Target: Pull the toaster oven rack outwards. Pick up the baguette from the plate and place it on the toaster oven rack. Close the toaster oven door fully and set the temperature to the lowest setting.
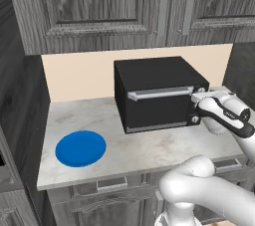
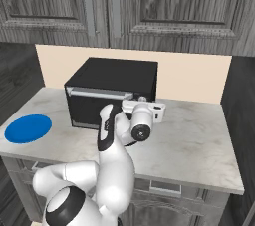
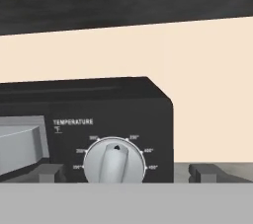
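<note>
A: Claw (image 3: pixel 126 172) first?
B: Spread wide, grasping nothing, its fingertips (image 3: pixel 49 172) flanking the temperature knob (image 3: pixel 114 161) at the right end of the toaster oven (image 1: pixel 157 93).
A: Door?
B: The toaster oven door (image 1: pixel 159 108) stands shut, silver handle (image 1: pixel 160 93) across its top.
A: And the plate (image 1: pixel 80 148)?
B: Bare blue, on the tabletop (image 1: pixel 149 148) well left of the oven. Cabinets (image 1: pixel 99 1) hang behind.

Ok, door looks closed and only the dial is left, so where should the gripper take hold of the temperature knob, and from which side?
Grip the raised ridge across the middle of the temperature knob, coming straight at the oven front. The ridge stands almost upright, so one finger probably goes on each of its flat sides. The gripper is open and already faces the knob.
</note>
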Tool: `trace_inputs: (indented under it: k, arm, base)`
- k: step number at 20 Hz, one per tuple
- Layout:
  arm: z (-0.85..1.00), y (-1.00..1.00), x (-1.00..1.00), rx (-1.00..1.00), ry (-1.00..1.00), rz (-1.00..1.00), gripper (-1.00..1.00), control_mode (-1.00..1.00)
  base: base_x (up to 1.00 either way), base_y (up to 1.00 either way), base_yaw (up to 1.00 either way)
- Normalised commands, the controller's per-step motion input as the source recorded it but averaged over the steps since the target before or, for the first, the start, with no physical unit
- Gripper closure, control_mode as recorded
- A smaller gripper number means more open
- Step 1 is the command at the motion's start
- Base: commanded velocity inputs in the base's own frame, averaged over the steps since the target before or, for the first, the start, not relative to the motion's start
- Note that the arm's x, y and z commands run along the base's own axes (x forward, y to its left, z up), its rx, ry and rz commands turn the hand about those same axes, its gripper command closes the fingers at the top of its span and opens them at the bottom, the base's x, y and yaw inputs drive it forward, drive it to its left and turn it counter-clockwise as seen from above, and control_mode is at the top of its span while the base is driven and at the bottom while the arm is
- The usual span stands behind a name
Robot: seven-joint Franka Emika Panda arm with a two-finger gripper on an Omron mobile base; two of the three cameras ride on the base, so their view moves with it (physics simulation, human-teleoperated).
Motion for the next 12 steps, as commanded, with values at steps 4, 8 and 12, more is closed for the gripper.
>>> trace_inputs:
  k: [4,8,12]
  arm:
    - [0.00,0.00,0.04,0.00,0.00,0.00,-1.00,-1.00]
    - [0.00,0.00,0.05,0.00,0.00,0.00,-1.00,-1.00]
    - [0.00,0.00,0.00,0.00,0.00,0.00,-1.00,-1.00]
  base:
    - [0.00,0.00,0.00]
    - [0.00,0.00,0.00]
    - [0.00,0.00,0.00]
